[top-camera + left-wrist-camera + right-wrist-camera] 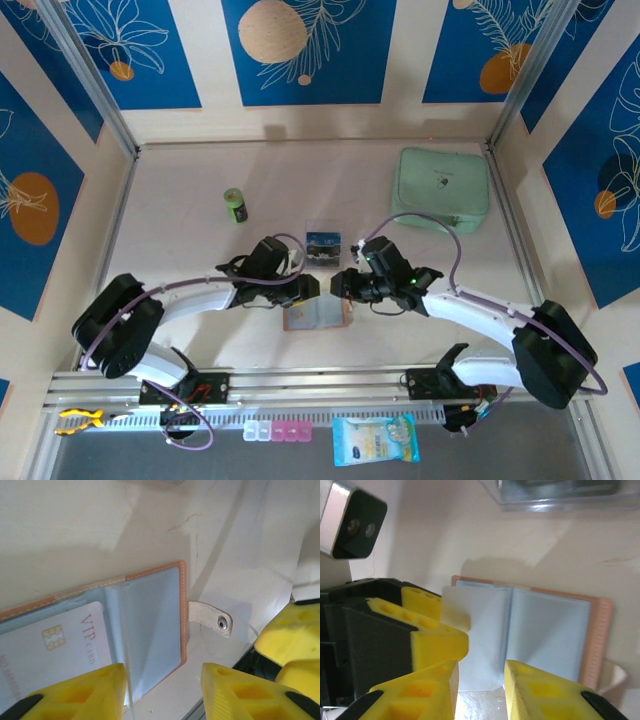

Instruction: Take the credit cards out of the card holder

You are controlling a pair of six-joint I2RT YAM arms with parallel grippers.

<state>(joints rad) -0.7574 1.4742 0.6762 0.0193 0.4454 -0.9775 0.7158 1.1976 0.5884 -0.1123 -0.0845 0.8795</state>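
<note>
The tan card holder (315, 317) lies open on the table (170, 220), right beneath both grippers and between them. A white card (65, 660) marked VIP sits in its left pocket, just beside the left gripper (162, 695), whose jaws stand spread with a clear sleeve page between them. The right gripper (480, 690) hangs over the holder's fold, jaws partly apart, holding nothing.
</note>
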